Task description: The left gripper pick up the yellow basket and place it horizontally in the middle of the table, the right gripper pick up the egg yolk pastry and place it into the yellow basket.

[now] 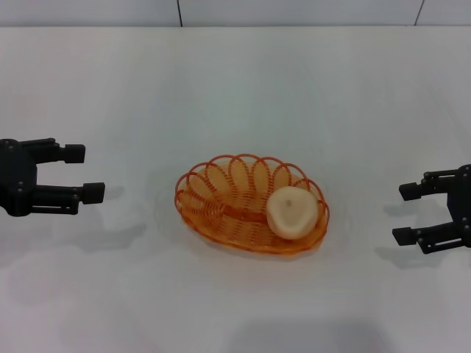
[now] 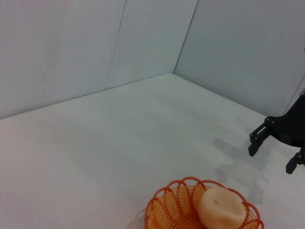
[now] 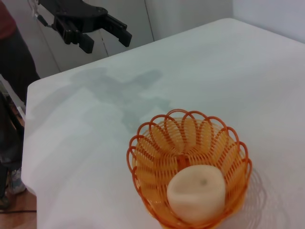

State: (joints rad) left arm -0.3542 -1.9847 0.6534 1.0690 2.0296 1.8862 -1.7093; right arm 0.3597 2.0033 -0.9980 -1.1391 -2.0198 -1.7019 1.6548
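The oval yellow wire basket (image 1: pixel 252 213) is lying mid-table (image 1: pixel 235 81) with the round cream egg yolk pastry (image 1: pixel 292 213) sitting inside its right end, while the left end effector (image 1: pixel 82 173) and right end effector (image 1: pixel 406 214) are hanging spread and empty well apart on either side, so nothing looks left to do.

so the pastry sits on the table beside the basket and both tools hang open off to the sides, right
Not quite: the egg yolk pastry sits inside the yellow basket, as the head view shows. The left tool and right tool do hang open off to the sides.
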